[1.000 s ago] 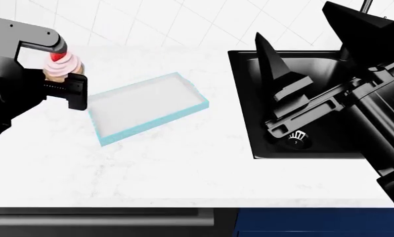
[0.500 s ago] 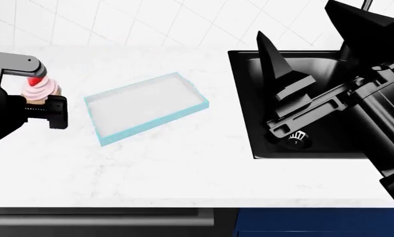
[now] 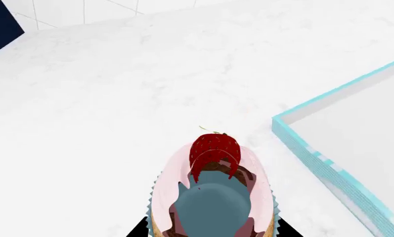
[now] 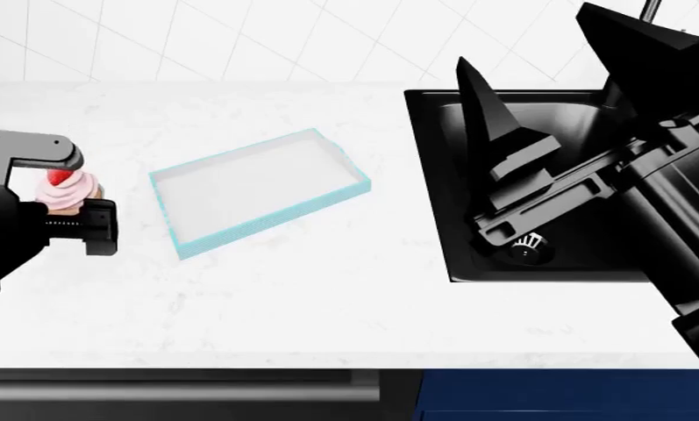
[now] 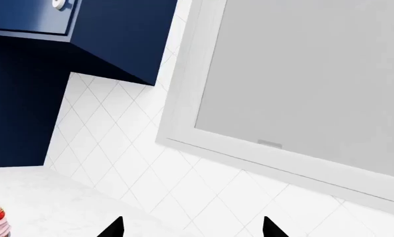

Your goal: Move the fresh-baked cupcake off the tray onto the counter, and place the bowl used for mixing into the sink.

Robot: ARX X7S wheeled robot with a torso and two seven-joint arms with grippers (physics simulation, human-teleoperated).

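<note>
My left gripper [image 4: 71, 195] has its jaws closed on the cupcake [image 4: 68, 190], holding it over the white marble worktop [image 4: 325, 289] well to the left of the turquoise-rimmed tray [image 4: 259, 191], which sits bare on its white inside. From the left wrist view I see the cupcake [image 3: 213, 192] clear of the tray's corner [image 3: 342, 163]. My right gripper [image 4: 559, 123] hangs above the black sink [image 4: 443, 219] with its jaws spread wide and nothing between them, its tips pointing up toward the tiled wall [image 5: 151, 173].
</note>
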